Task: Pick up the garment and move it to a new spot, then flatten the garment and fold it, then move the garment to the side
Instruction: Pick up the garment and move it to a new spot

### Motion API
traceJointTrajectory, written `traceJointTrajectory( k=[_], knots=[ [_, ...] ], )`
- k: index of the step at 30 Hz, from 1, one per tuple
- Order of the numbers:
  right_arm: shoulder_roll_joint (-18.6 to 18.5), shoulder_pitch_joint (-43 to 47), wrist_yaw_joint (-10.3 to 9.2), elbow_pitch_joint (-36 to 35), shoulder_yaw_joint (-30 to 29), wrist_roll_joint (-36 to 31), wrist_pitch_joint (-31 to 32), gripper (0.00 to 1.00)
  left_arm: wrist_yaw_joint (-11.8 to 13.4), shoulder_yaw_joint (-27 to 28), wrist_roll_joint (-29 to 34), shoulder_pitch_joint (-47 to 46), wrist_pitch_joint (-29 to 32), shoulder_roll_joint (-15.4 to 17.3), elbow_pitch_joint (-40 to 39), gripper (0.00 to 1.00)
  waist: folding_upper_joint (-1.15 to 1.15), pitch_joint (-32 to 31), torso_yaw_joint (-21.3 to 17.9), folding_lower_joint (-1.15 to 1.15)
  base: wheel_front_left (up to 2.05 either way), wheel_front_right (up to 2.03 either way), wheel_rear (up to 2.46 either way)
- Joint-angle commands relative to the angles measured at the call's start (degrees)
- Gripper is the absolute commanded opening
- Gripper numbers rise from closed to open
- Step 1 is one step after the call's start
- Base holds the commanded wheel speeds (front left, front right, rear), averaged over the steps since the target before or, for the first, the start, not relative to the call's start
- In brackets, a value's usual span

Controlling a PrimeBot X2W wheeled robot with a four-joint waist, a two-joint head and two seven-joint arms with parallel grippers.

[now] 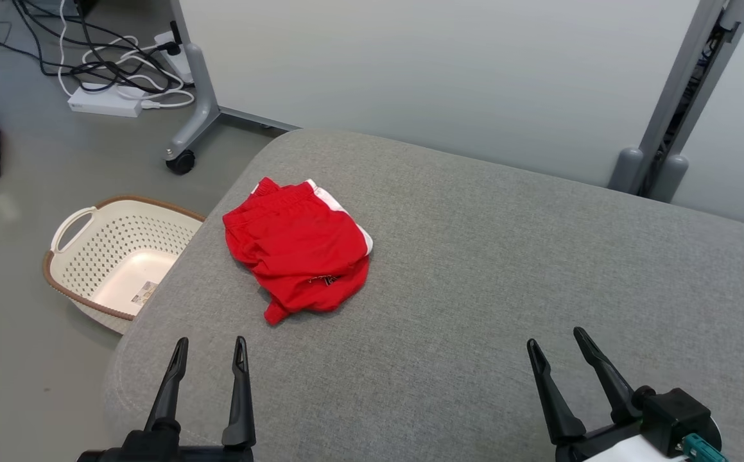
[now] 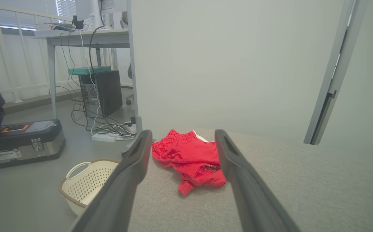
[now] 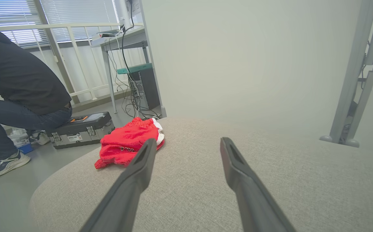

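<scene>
1. While the left gripper and right gripper hang empty, jaws apart, the red garment lies crumpled at ten o'clock on the grey cushion.
2. Pickup appears not yet begun.
3. The next move likely calls for the left gripper to reach toward one o'clock and pinch the cloth.

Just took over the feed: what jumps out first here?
The red shorts with white trim lie crumpled on the grey upholstered surface, near its left edge. Just past that edge, a cream perforated laundry basket stands on the floor. In the right wrist view, a person sits on a toolbox.
</scene>
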Motion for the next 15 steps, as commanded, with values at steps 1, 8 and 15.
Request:
traceJointTrajectory(
  k=[1,8,15],
  knots=[
    [-0.26,0.24,-0.02,0.08,0.17,0.31,-0.14,1.00,0.12,0.08,-0.26,-0.51,-0.25,0.18,0.02,1.00,0.00,-0.06,0.68,0.00,0.00,0.00,0.00],
    [-0.19,0.04,-0.02,0.69,1.01,0.48,-0.14,1.00,0.05,0.34,-0.45,-0.32,-0.25,0.18,0.13,1.00,0.00,-0.46,1.51,0.00,0.00,0.00,0.00],
    [-0.58,-0.69,-0.02,1.20,1.98,0.95,-0.14,1.00,0.32,0.70,-0.92,-1.22,-0.24,0.18,0.26,1.00,0.00,0.22,0.55,0.00,0.00,0.00,0.00]
  ],
)
